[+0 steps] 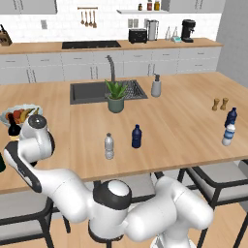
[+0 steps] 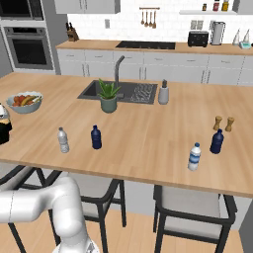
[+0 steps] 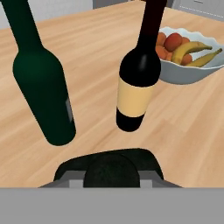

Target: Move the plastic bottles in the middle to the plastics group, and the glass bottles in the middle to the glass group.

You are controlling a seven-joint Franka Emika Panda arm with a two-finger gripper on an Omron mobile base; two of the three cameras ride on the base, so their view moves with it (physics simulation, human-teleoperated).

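Observation:
In the hand view my gripper [image 3: 109, 177] is shut on the squat black glass bottle [image 3: 109, 164], whose top fills the space between the fingers. Just beyond it stands the glass group: a dark green bottle [image 3: 43, 96] on the left and the wine bottle [image 3: 135, 92] with its tan label in the middle. In the middle of the island stand two plastic bottles, a clear one with a grey cap [image 1: 109, 146] and a navy one [image 1: 136, 136]. The plastics group [image 1: 228, 134] stands near the right edge, beside another dark blue bottle [image 1: 231, 116].
A white fruit bowl [image 3: 188, 72] sits right behind the wine bottle. A potted plant [image 1: 116, 97], the sink [image 1: 92, 92] and a soap dispenser [image 1: 156, 86] lie further back. Two pepper mills [image 1: 219, 103] stand near the plastics. Stools sit under the island's front edge.

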